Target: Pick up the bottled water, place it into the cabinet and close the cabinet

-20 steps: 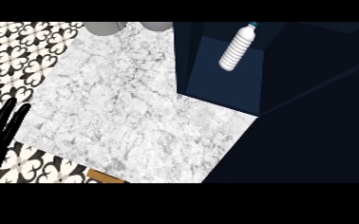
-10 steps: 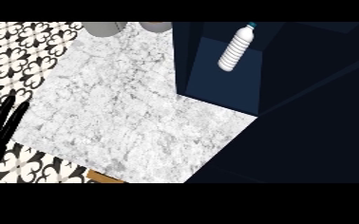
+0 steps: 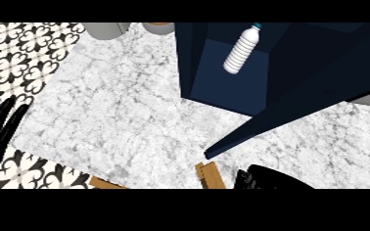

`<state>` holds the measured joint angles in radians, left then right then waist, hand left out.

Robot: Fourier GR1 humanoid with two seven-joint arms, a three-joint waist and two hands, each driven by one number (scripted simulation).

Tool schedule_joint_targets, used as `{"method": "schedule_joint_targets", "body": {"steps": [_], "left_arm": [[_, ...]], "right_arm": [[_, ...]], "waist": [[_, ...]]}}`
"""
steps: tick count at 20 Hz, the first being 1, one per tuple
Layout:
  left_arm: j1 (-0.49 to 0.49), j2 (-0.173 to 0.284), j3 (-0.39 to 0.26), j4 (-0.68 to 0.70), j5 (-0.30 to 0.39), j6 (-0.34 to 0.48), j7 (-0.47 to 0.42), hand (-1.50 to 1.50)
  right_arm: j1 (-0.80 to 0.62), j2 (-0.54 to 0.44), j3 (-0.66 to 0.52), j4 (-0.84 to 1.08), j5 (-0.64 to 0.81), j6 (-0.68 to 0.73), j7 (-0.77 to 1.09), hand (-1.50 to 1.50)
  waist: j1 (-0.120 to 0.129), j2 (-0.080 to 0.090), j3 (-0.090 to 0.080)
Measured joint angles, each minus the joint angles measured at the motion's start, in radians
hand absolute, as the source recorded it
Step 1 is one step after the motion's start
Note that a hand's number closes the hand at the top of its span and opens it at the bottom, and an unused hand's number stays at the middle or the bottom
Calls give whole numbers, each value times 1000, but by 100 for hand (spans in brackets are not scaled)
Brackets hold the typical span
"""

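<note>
Marble counter [image 3: 130, 112], grey-white veining, with black-and-white patterned tile showing past its left edge and far-left corner. Dark blue cabinet [image 3: 231, 83] stands at the counter's far right; its door [image 3: 303, 98] hangs open, swung out over the right part of the counter toward the near edge.

Bottled water [image 3: 242, 51] sits inside the cabinet, toward the back, teal cap pointing to the far edge. No hand touches it. Placing looks done.

Step in hand, as I judge it: closing the cabinet. Door is not yet shut.

Right hand [image 3: 264, 178] shows as a dark shape at the counter's near edge, just below the door's free corner. Only part of it is in view; cannot tell how its fingers are set or whether it holds anything. Not touching the door as far as I can see.

Left hand [image 3: 11, 120] rests at the counter's left edge, fingers straight and up, holding nothing.

Next move likely calls for the right hand to meet the door's outer face near its free edge and push it round toward the cabinet front, keeping clear of the bottle inside.

Two grey containers [image 3: 108, 28] sit at the far edge. Wooden trim [image 3: 211, 175] at the near edge.

Writing: none readable. Bottle shows no legible label or brand.
</note>
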<state>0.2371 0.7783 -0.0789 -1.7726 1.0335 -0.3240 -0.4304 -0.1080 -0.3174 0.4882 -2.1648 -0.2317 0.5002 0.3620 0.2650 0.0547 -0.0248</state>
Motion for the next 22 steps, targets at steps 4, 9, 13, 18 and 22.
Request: {"method": "schedule_joint_targets", "body": {"steps": [4, 9, 13, 18, 22], "left_arm": [[-1, -1, -1, 9, 0, -6, 1, -150], [1, -2, 9, 28, 6, -14, -1, -150], [6, -3, 18, 45, 13, -20, -2, -150], [20, -7, 28, 52, 12, -28, -12, -150], [28, -11, 34, 60, 21, -40, -14, -150]], "right_arm": [[-119, 67, -23, 123, -13, -42, 71, 150], [-313, 190, -70, 315, 28, -159, 163, 150], [-478, 262, -144, 471, 89, -271, 189, 150], [-647, 303, -213, 662, 127, -418, 178, 150], [-705, 318, -212, 749, 113, -502, 170, 150]], "waist": [[-1, -2, 4], [-18, -10, 11], [-35, -13, 15], [-48, -19, 19], [-66, -28, 26]]}}
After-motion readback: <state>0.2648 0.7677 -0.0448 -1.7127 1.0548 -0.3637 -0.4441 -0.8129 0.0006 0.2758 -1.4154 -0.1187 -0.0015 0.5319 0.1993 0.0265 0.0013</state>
